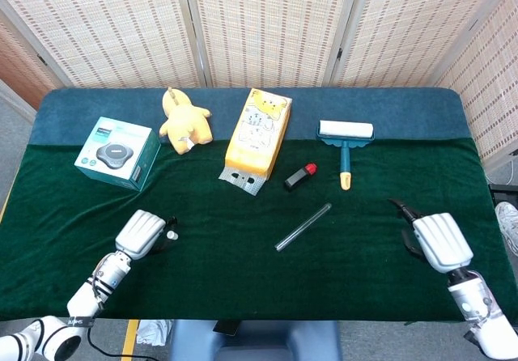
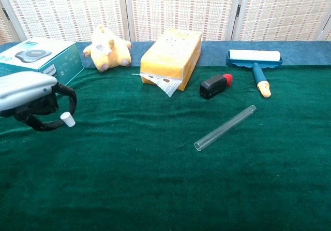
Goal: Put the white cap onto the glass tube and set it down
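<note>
The clear glass tube point(image 1: 303, 227) point(image 2: 225, 127) lies slantwise on the green cloth, mid-table, its open end nearest me. My left hand point(image 1: 142, 234) point(image 2: 31, 96) hovers at the left and pinches the small white cap point(image 2: 68, 119) point(image 1: 171, 235) at its fingertips, above the cloth. My right hand point(image 1: 431, 239) hangs over the right side of the table, well right of the tube, with dark fingers curved and nothing seen in them. The chest view does not show it.
Along the back stand a teal box point(image 1: 118, 153), a yellow plush toy point(image 1: 185, 121), a yellow carton point(image 1: 258, 133), a black-and-red object point(image 1: 299, 176) and a lint roller point(image 1: 346, 138). The table's front edge point(image 1: 259, 319) runs just below both hands.
</note>
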